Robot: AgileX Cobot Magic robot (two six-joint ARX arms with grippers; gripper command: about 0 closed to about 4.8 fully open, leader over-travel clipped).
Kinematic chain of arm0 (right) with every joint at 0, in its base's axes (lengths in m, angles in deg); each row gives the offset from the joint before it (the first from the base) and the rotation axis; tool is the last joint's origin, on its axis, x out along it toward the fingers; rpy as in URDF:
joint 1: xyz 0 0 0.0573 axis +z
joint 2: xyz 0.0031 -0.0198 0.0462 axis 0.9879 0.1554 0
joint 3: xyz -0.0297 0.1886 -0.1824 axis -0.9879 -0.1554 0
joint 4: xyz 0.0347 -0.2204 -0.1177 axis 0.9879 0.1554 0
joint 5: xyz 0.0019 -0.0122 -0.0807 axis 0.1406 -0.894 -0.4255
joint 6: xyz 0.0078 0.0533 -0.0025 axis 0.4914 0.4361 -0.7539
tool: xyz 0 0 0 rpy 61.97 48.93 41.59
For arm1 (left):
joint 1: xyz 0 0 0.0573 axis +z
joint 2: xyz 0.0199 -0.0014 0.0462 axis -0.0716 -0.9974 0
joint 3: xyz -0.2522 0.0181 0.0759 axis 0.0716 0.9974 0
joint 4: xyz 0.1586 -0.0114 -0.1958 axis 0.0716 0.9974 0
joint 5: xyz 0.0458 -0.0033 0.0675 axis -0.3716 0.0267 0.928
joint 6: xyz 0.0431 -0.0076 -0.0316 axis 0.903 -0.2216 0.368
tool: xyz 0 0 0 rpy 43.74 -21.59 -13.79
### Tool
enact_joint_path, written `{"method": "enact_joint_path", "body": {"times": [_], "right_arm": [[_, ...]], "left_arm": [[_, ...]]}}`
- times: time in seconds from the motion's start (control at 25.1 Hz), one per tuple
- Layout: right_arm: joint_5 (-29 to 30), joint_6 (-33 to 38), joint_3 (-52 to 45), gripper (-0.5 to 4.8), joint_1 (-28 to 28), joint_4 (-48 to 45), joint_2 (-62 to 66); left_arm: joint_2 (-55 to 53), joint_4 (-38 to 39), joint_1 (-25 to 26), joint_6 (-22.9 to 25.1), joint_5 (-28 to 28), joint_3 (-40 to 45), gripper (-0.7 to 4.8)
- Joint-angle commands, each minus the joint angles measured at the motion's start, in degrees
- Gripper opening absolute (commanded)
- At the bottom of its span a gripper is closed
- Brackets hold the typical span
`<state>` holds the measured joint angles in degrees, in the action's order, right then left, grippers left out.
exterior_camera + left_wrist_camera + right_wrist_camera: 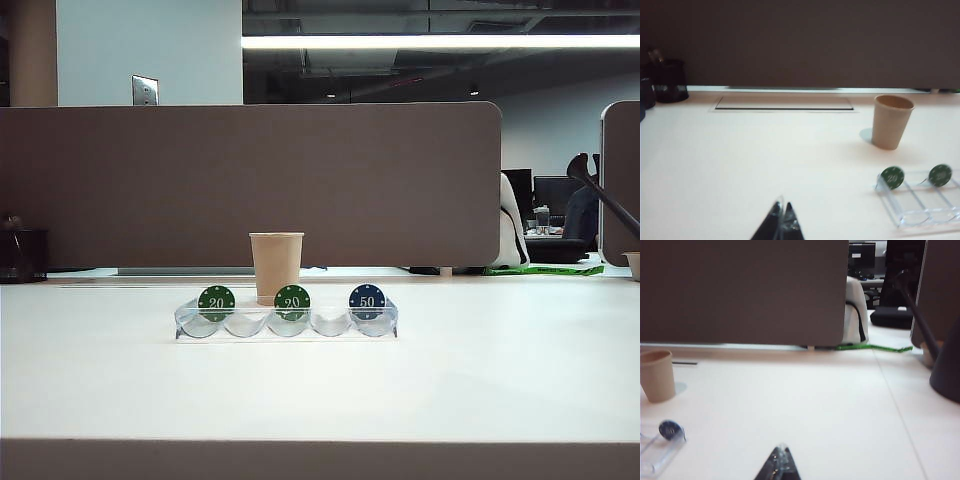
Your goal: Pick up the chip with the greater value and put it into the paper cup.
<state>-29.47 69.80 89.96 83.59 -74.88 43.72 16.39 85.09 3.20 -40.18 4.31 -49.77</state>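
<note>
Showing clenched left pincer [781,220], right pincer [780,462]: wrist views only; exterior shows neither.

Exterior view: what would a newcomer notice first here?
Three chips stand upright in a clear tray mid-table: two green "20" chips left and centre, the blue "50" chip at right. The paper cup stands just behind. Both pincers, left and right, are shut, away from them.

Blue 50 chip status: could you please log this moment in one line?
blue 50 chip: in clear tray | paper cup: upright | left gripper: shut | right gripper: shut
</note>
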Motion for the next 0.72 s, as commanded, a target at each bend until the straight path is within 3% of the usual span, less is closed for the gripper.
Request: {"method": "enact_joint_path", "body": {"times": [0.04,0.36,0.48,0.72], "right_arm": [[0.0,-1.8,4.3,-0.01,0.0,2.6,0.1],[1.2,-5.5,14.8,-0.01,0.0,7.7,6.3],[2.1,-8.1,22.9,-0.01,0.0,14.2,15.8],[2.4,-8.1,33.7,-0.01,0.4,24.1,30.4]], "left_arm": [[0.0,3.1,0.1,0.1,-0.7,-3.1,-0.05],[-2.4,10.3,0.0,0.3,-6.6,-9.4,-0.05],[-7.3,14.3,0.0,4.5,-9.4,-14.4,-0.05],[-14.6,14.8,0.0,4.8,-11.2,-19.4,-0.05]]}}
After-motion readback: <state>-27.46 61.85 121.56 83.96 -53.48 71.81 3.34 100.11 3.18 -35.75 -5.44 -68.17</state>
